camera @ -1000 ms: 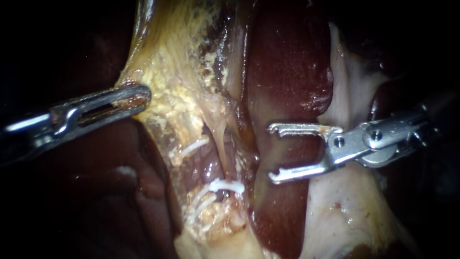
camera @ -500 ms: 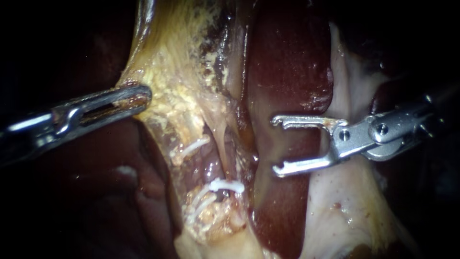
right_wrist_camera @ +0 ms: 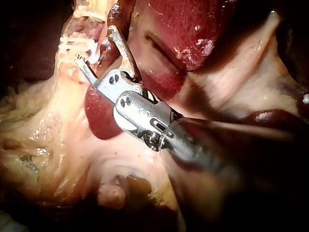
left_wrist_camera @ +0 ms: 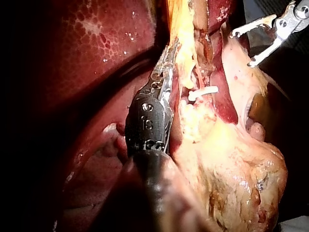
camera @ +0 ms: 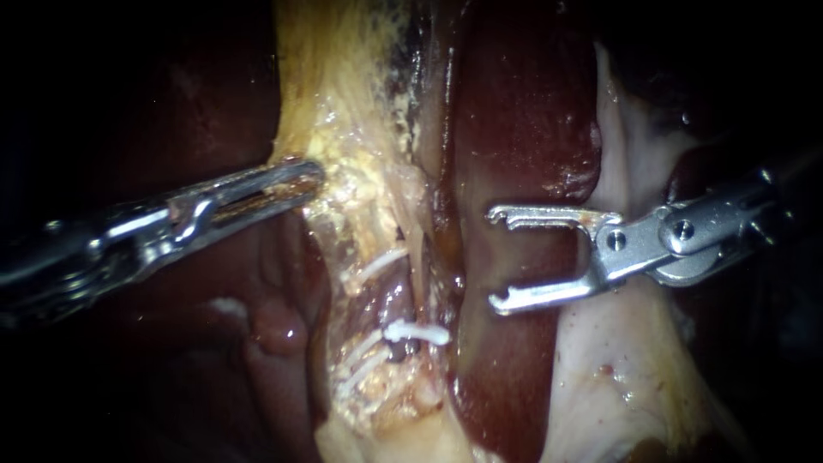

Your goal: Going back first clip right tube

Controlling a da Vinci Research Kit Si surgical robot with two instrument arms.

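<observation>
Two instruments flank the field: the left instrument (camera: 309, 177), mid-left, seems clamped on yellow tissue (camera: 343, 111), while the right instrument (camera: 495, 257), centre-right, holds its jaws wide apart and empty over the liver (camera: 514, 103), up and right of the white clip (camera: 417, 332) at lower centre of the frame.
</observation>
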